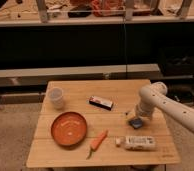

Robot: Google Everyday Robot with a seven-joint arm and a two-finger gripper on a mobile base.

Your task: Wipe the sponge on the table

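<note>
Fingers [131,115]: spread wide, pointing down at the table [80,152]. Part of the gripper [135,118], low over the right half of the tabletop, at the end of the white arm [162,102] extending in from the right. Set right at the sponge [136,123]; cannot tell whether touching it or just above it.

Sponge: small blue block, flat on the planks, right of centre. Lies between the black-and-white bar [101,102] to the back left and the white tube-shaped package [138,143] in front, apart from both. Far edge hidden under the gripper, only the near part in view. Long axis hard to make out; seems slightly askew to the planks, with one corner toward the front edge of the table.

Elsewhere on the table: pale cup [56,97] at the back left, orange plate [68,128] at the front left, carrot [98,141] just beside the plate, narrow end to the far right, green tip to the near left. Package lengthwise along the planks, left to right. Arm cut off at the right border. Long grey shelf [65,75] behind the table; things on the rack above it too hard to name.
</note>
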